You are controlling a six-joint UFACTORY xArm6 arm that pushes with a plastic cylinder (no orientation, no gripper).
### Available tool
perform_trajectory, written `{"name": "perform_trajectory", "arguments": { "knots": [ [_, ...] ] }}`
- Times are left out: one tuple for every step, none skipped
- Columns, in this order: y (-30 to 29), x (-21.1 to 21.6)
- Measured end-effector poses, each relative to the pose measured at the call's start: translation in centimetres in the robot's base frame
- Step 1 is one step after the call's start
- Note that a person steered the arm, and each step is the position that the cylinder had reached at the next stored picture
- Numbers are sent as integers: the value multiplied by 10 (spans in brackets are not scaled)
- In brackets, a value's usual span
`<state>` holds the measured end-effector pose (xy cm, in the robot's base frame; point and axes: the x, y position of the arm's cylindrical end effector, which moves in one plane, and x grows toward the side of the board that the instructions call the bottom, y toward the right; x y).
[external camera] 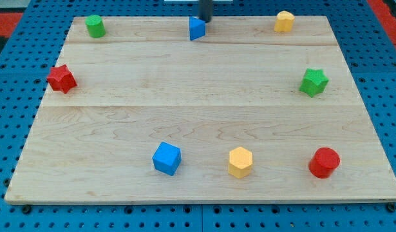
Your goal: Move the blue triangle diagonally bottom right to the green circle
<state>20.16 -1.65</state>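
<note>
We judge the small blue triangular block [196, 28] light, rigid, sliding readily on the wooden tabletop [204, 103]. Our tip [205, 19] sits at its upper-right edge, so we push there. We carry no pincer; the green cylindrical block [94, 26] lies well left.

Board [204, 96], free room and obstacles.

Centre: open wood, nothing stood in it. All blocks sat at the edges.

- 12 o'clock: blue triangle [196, 28], my tip [205, 20] touching its upper right.
- 11: green circle [94, 26].
- 1: yellow block [284, 21].
- 3: green star [313, 82].
- 9: red star [61, 78].
- 6 to 4: blue cube [167, 158], yellow hexagon [240, 162], red circle [324, 162], with gaps between.

The top lane from the blue triangle to the green circle was unobstructed.
</note>
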Motion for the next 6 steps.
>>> {"name": "perform_trajectory", "arguments": {
  "knots": [
    [-30, 58],
    [-33, 58],
    [-19, 22],
    [25, 61],
    [-22, 94],
    [-32, 65]
  ]
}}
